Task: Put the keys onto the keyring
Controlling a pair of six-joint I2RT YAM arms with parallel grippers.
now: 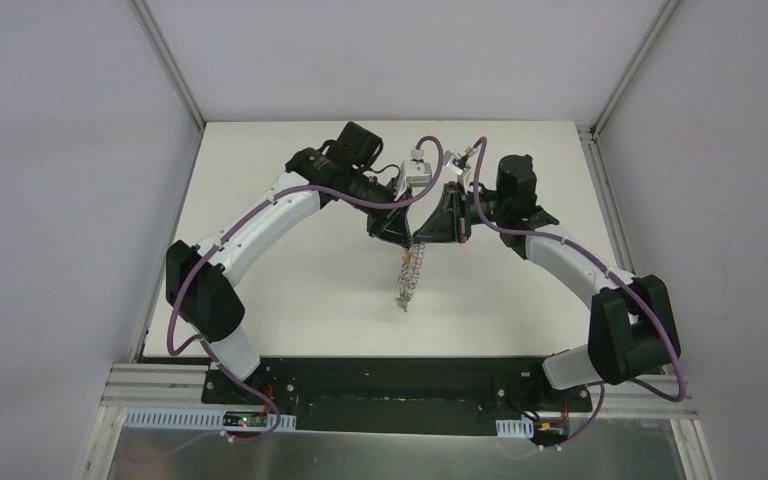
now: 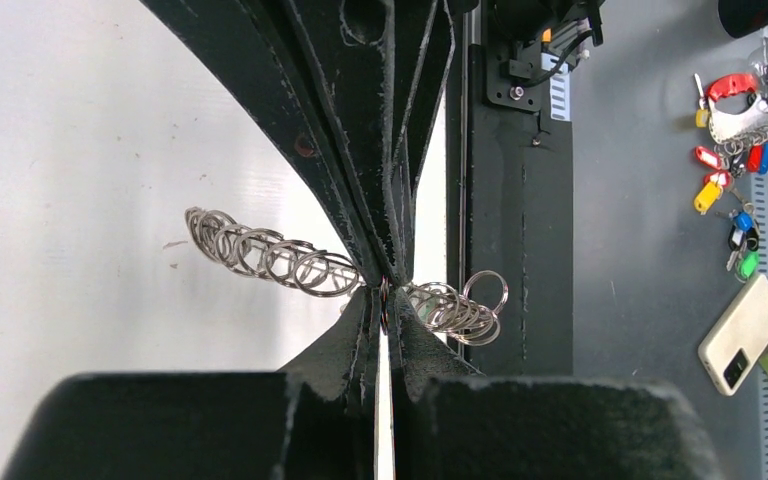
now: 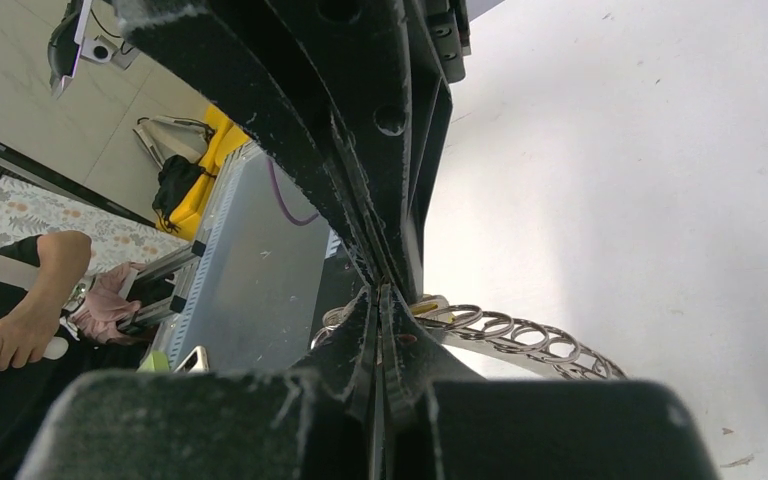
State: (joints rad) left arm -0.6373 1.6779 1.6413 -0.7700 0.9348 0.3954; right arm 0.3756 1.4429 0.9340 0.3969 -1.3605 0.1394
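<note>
Over table (image 1: 290, 290) middle, well off edges: left gripper (image 1: 404, 238), right gripper (image 1: 426, 236) clamped on keyring (image 1: 411, 265).

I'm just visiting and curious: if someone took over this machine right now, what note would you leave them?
Left gripper: shut on the keyring.
Right gripper: shut on it too, tip to tip with the left one.
Keyring: held up over the table, its wire loops dangling.
Green key: at the dangling end, apparently on already.
Left to do: the yellow key is not clearly visible; find it and check that it gets threaded on.
</note>
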